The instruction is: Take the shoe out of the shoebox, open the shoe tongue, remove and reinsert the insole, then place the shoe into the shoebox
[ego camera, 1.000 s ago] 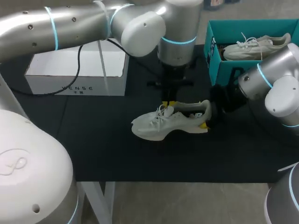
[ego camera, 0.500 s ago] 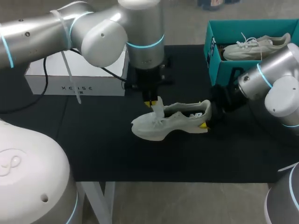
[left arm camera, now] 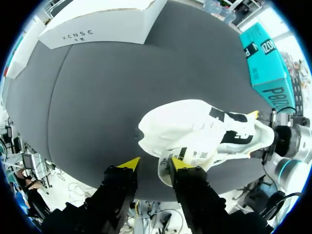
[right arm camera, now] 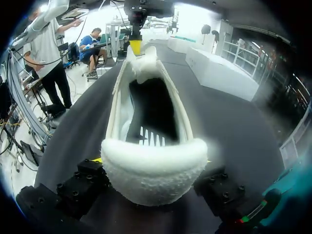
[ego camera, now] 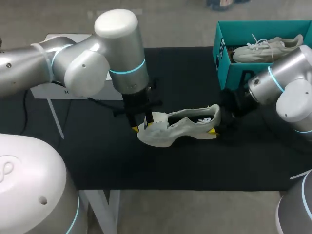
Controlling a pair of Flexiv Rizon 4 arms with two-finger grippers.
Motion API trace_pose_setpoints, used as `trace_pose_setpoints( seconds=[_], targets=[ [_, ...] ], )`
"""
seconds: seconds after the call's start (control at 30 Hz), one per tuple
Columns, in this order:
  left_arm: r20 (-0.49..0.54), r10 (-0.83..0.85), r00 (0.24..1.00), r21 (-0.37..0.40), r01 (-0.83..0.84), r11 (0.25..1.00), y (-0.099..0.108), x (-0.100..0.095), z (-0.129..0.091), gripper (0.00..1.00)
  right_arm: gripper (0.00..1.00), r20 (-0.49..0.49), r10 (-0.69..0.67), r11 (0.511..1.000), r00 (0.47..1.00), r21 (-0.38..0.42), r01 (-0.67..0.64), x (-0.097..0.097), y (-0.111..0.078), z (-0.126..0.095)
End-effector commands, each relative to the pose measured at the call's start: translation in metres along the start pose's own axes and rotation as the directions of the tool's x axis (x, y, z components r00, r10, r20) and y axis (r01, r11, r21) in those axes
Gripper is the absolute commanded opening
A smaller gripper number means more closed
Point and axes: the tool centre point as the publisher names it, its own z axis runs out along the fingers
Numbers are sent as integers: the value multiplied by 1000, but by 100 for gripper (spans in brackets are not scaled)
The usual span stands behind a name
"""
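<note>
A white mesh sneaker (ego camera: 180, 127) lies mid-way across the black tabletop (ego camera: 97, 165), toe leftward. The left end effector (ego camera: 140, 125) is at its toe and the right end effector (ego camera: 214, 128) straddles its heel. Behind-right, a teal cardboard shoebox (ego camera: 233, 73) holds a second pale sneaker (ego camera: 265, 48). Behind-left sits a white rectangular carton (left arm camera: 102, 24).

Silver arms (ego camera: 73, 68), cyan joint rings (ego camera: 127, 71), yellow-tipped black pincers (left arm camera: 155, 164)

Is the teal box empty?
No, a pale shoe with laces lies inside the teal box.
</note>
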Motion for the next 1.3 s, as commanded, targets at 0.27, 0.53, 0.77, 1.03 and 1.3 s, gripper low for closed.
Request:
trace_pose_setpoints(
  seconds=[0.27, 0.53, 0.77, 1.03, 1.3],
  targets=[
    [-228, 659, 716, -26, -681, 731, -2, 59, -46, 100, 0, 0, 0, 1000, 1000, 3, 0, -1, 0, 1],
    [-185, 982, 41, -154, -988, 12, 37, 99, -64, 100, 0, 0, 0, 1000, 1000, 3, 0, -1, 0, 1],
    [-185, 982, 41, -154, -988, 12, 37, 99, -64, 100, 0, 0, 0, 1000, 1000, 3, 0, -1, 0, 1],
    [-195, 873, -447, -214, -849, -482, 44, 132, -79, 100, 0, 0, 0, 1000, 1000, 3, 0, -1, 0, 1],
    [-203, 765, -611, -286, -711, -643, 24, 141, -103, 28, 0, 0, 0, 1000, 1000, 3, 0, -1, 0, 1]
  ],
)
